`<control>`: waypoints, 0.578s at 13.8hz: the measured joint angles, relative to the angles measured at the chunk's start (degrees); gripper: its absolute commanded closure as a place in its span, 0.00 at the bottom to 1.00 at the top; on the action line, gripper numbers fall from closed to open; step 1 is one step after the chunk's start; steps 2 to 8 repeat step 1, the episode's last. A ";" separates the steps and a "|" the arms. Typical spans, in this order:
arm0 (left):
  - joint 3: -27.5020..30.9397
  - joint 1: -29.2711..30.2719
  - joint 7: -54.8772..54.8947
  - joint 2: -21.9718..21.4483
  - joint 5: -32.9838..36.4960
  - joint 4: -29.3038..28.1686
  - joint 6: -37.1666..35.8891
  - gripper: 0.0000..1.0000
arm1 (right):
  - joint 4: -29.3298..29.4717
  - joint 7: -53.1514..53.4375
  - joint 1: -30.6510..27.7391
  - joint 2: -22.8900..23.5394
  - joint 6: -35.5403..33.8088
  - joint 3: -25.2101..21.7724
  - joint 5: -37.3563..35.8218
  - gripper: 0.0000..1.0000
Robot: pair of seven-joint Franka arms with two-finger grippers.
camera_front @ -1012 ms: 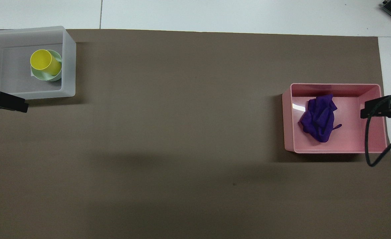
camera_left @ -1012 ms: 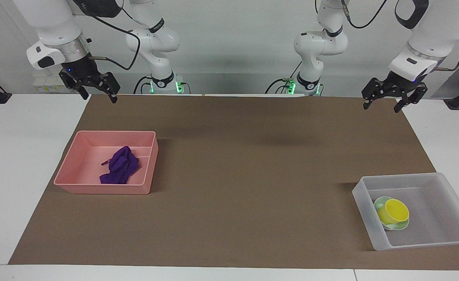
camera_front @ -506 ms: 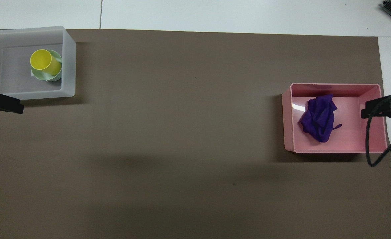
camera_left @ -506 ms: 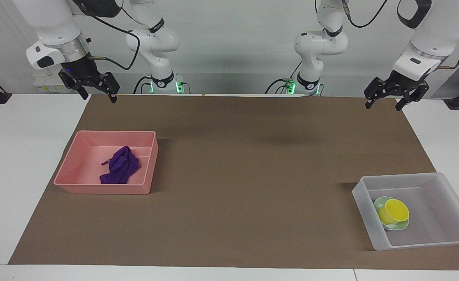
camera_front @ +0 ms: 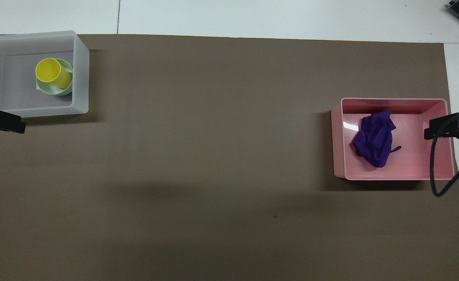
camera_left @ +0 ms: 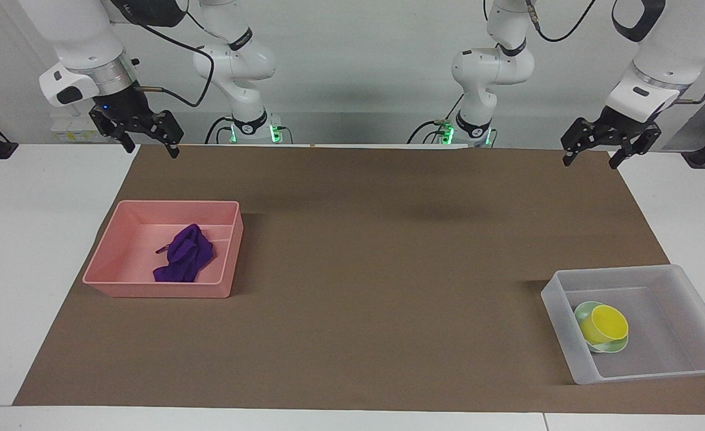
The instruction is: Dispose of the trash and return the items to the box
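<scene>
Your left gripper [camera_left: 608, 157] hangs with its fingers spread and nothing between them, raised over the edge of the brown mat [camera_left: 388, 251] at the left arm's end of the table, close to the robots; in the overhead view only a dark tip of it shows at the frame's edge. Your right gripper [camera_left: 146, 142] is likewise parted and empty, raised over the mat's corner at the right arm's end, also close to the robots. Working outward from the left gripper, you find the box [camera_left: 557, 311], a translucent whitish bin, farther from the robots at the left arm's end of the mat. Inside it sits the mint-green bowl [camera_left: 582, 312] with the yellow cup [camera_left: 605, 324] resting in it, standing upright, both against the box wall that faces the middle of the table. Working outward from the right gripper, you find the pink bin [camera_left: 112, 257] on the mat at the right arm's end. The trash [camera_left: 185, 254], a crumpled purple cloth, lies on the pink bin's floor, its thin string trailing out to one side.
</scene>
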 measured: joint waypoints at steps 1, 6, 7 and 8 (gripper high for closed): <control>0.00 0.00 -0.01 0.00 0.02 0.19 -0.13 0.00 | -0.01 -0.11 0.00 0.00 0.00 0.00 0.00 0.00; 0.00 0.00 -0.01 0.00 0.02 0.19 -0.13 0.00 | -0.01 -0.11 0.00 0.00 0.00 0.00 0.00 0.00; 0.00 0.00 -0.01 0.00 0.02 0.19 -0.13 0.00 | -0.01 -0.11 0.00 0.00 0.00 0.00 0.00 0.00; 0.00 0.00 -0.01 0.00 0.02 0.19 -0.13 0.00 | -0.01 -0.11 0.00 0.00 0.00 0.00 0.00 0.00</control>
